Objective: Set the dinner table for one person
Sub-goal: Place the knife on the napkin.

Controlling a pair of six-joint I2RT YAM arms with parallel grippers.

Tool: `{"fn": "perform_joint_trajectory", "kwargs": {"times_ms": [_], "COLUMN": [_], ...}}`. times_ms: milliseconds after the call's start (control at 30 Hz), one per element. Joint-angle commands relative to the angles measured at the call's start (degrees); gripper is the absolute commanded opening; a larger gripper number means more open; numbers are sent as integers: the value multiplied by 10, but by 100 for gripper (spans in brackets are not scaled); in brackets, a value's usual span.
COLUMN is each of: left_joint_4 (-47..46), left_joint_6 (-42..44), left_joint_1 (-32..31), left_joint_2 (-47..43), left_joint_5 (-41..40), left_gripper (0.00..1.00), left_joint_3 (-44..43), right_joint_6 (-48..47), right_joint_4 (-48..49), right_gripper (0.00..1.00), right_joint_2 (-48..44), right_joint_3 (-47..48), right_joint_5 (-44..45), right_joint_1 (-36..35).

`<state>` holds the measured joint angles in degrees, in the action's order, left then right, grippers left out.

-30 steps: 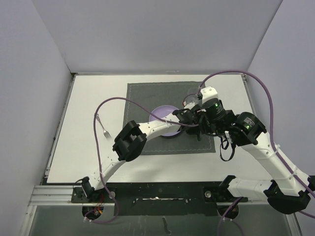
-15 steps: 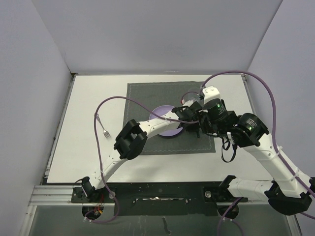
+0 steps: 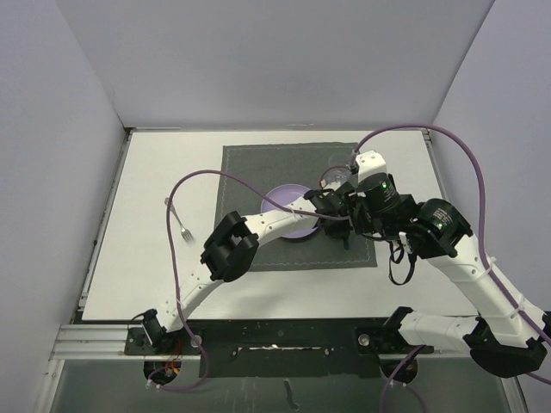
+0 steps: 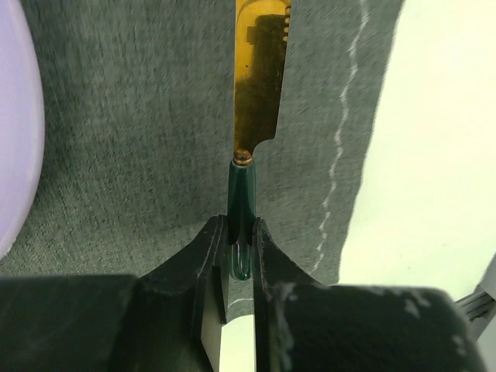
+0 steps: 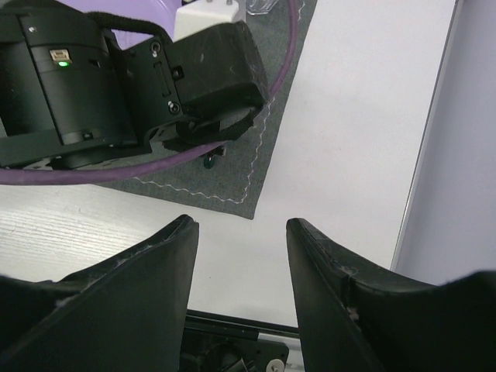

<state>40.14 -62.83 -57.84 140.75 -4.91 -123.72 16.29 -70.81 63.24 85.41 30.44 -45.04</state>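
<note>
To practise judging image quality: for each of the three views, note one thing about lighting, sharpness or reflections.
Top external view: evenly lit, crisp, no harsh shadows on the dinner table. Left wrist view: the knife has a gold blade mirroring a dark blocky shape; the placemat looks smeared. Right wrist view: the right fingers loom dark and soft-edged against the bright dinner table.

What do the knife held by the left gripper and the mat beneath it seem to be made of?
The knife: the blade looks like gold-toned polished metal, since it mirrors a dark shape. Its dark green handle looks glossy, perhaps plastic or enamel. The mat: grey woven cloth, with a fuzzy weave and white zigzag stitching near its edge.
</note>
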Motion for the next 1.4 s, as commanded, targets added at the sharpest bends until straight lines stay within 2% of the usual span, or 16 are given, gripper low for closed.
{"fn": "perform_joint_trajectory", "kwargs": {"times_ms": [0,100,300,667,867,1367], "left_joint_4": [51,103,146,152,192,181], "left_joint_6": [-1,7,16,25,41,38], "left_joint_1": [-6,-10,-11,-15,-18,-18], "left_joint_2": [-16,-16,-9,25,63,67], "left_joint_5": [6,-11,-39,-24,-20,-16], "left_gripper": [0,0,0,0,0,0], "left_joint_3": [10,-4,-36,-87,-159,-156], "right_joint_6": [1,2,5,4,0,0], "right_joint_4": [13,12,10,1,3,1], "right_gripper": [50,50,50,50,50,50], "right_joint_2": [-17,-21,-29,-40,-36,-41], "right_joint_3": [28,33,39,44,47,49], "right_joint_5": [3,3,-2,2,3,8], "right_joint_1": [1,1,0,1,0,1]}}
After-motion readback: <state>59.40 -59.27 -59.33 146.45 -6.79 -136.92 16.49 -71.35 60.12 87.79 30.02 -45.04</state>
